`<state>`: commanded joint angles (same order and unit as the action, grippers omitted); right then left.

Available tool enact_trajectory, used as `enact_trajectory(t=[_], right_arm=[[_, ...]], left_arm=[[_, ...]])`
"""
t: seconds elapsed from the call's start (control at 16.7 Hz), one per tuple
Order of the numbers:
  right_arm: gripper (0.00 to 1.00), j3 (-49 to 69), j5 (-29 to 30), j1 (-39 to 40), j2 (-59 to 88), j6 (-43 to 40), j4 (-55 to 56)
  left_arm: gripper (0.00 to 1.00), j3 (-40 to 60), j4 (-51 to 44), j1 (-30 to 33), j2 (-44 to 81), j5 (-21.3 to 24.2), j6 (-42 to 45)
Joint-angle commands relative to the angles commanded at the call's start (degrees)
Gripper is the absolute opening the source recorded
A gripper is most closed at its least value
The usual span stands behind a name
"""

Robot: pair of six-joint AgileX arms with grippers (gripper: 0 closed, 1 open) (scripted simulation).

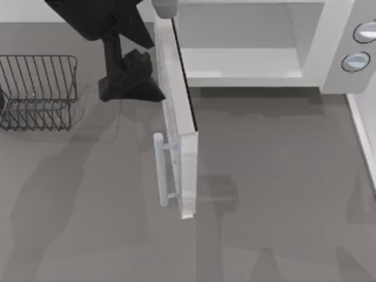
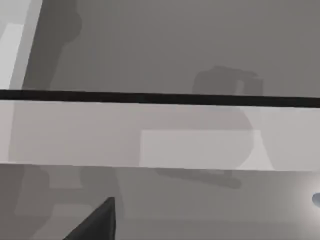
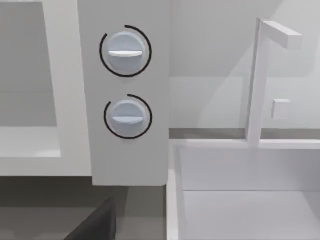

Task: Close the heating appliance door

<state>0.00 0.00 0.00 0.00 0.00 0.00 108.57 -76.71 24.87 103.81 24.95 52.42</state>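
Note:
The white microwave [image 1: 252, 59] stands at the table's back with its pale cavity exposed. Its door [image 1: 179, 117] is swung wide open and juts toward the front, edge-on from above, with the pale bar handle [image 1: 160, 170] on its left face. My left gripper [image 1: 138, 88] hangs dark just left of the door near the hinge end, close to or touching its outer face. The left wrist view looks at the door [image 2: 75, 135] from very near. In the right wrist view a dark part of my right gripper [image 3: 95, 225] faces the microwave's knob panel [image 3: 125, 160].
A dark wire rack [image 1: 38, 91] sits at the table's left. Two round grey knobs [image 1: 356, 61] are on the microwave's right panel. A white sink [image 3: 245, 200] with a faucet [image 3: 257, 80] adjoins the microwave's right side. Open grey tabletop lies in front.

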Motion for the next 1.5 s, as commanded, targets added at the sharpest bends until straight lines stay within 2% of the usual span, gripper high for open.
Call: enact_trajectory(t=[0.24,0.54,1.32,1.5], right_arm=[[1.0,0.0,0.0,0.0,0.0,0.0,0.0],[1.0,0.0,0.0,0.0,0.0,0.0,0.0],[1.0,0.0,0.0,0.0,0.0,0.0,0.0],[1.0,0.0,0.0,0.0,0.0,0.0,0.0]], left_arm=[[1.0,-8.0,8.98,2.48,-0.17,-0.79,-2.59],[1.0,-9.25,10.23,2.92,-0.22,-0.94,-3.05],[0.02,-9.25,10.23,2.92,-0.22,-0.94,-3.05],[0.0,-9.25,10.23,2.92,-0.22,-0.94,-3.05]])
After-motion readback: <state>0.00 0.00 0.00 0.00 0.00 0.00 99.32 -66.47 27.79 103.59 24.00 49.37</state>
